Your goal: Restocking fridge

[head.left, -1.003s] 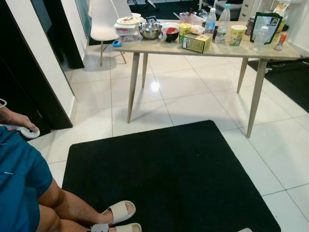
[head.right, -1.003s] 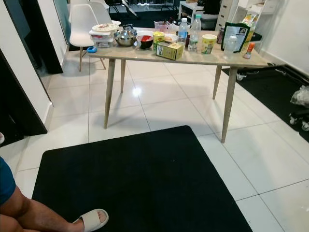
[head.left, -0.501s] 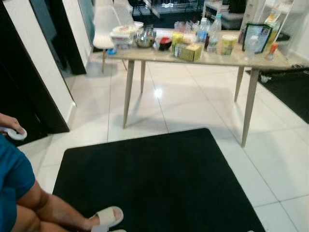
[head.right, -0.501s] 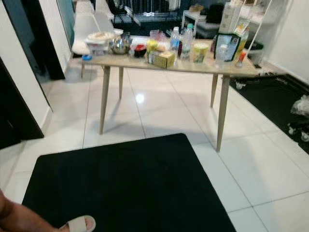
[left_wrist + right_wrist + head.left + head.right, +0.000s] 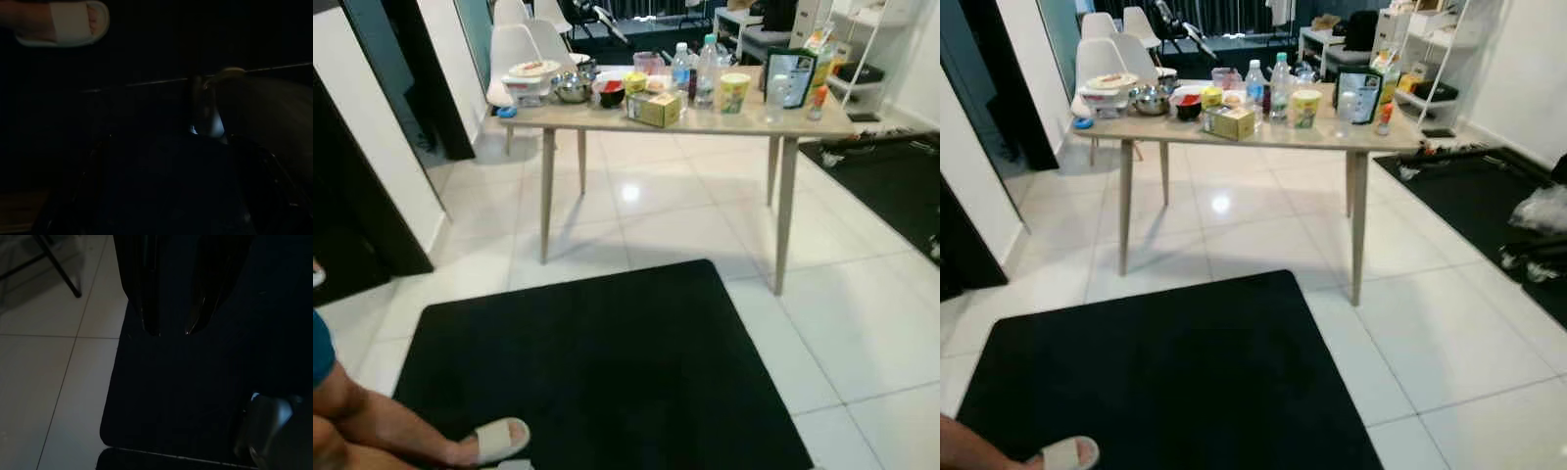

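Groceries sit on worktop (image 5: 1332,132) at 12 o'clock. Water bottles (image 5: 1279,86) prob. heavy, slick: grip mid-body. Right end effector (image 5: 172,331) narrow gap, holding nothing; left: can't tell.

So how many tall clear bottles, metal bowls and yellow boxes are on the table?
tall clear bottles: 2
metal bowls: 1
yellow boxes: 1
Total: 4
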Tool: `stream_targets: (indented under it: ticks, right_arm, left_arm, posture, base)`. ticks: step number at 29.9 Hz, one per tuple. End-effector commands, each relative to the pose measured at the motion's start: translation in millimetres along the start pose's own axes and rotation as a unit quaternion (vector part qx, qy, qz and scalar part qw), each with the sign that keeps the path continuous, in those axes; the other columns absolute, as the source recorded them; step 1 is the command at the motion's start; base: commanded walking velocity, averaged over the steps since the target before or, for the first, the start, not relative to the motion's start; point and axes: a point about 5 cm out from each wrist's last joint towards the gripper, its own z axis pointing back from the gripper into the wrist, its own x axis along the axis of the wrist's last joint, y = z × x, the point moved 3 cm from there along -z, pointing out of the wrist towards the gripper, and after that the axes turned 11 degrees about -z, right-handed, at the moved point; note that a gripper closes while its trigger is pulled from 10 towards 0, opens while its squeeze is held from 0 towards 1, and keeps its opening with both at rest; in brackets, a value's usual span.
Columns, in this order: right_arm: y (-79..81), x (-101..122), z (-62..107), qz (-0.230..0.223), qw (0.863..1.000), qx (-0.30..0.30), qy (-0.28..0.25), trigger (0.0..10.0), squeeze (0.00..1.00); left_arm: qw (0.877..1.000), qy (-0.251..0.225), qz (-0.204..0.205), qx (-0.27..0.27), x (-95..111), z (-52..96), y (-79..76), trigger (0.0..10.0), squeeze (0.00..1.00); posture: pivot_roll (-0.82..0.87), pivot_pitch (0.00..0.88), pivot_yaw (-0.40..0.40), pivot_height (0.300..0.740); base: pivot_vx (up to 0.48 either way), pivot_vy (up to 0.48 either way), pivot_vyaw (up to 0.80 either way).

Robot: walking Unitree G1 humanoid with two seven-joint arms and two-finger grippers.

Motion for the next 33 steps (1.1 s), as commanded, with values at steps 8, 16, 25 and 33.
stream_targets:
  ticks: [8, 16, 25, 33]
  right_arm:
    - [1.8, -4.2, -0.1, 0.0, 1.0, 0.001, 0.005, 10.0, 0.0]
    - [2.4, -3.5, -0.2, 0.0, 1.0, 0.002, 0.003, 10.0, 0.0]
    - [3.3, -5.1, -0.2, 0.001, 1.0, 0.002, 0.006, 10.0, 0.0]
    - [3.8, -6.3, -0.3, 0.001, 1.0, 0.001, 0.006, 10.0, 0.0]
  left_arm:
    - [1.0, 0.001, -0.001, -0.022, -0.1, -1.2, -9.8, 10.0, 0.0]
    - [1.0, -0.003, -0.006, -0.03, 1.0, -1.6, -13.2, 10.0, 0.0]
    - [0.999, -0.005, -0.009, -0.031, 1.6, -1.6, -13.0, 10.0, 0.0]
    - [0.999, -0.008, -0.011, -0.03, 3.7, -1.6, -11.3, 10.0, 0.0]
  posture:
    - [-0.03, 0.0, -0.011, 0.74]
    - [-0.03, 0.0, -0.012, 0.74]
    - [-0.03, 0.0, -0.011, 0.74]
    - [-0.03, 0.0, -0.008, 0.74]
  base:
    - [0.0, 0.0, 0.0]
    - [0.364, 0.0, 0.0]
    - [0.398, 0.0, 0.0]
    - [0.401, 0.0, 0.0]
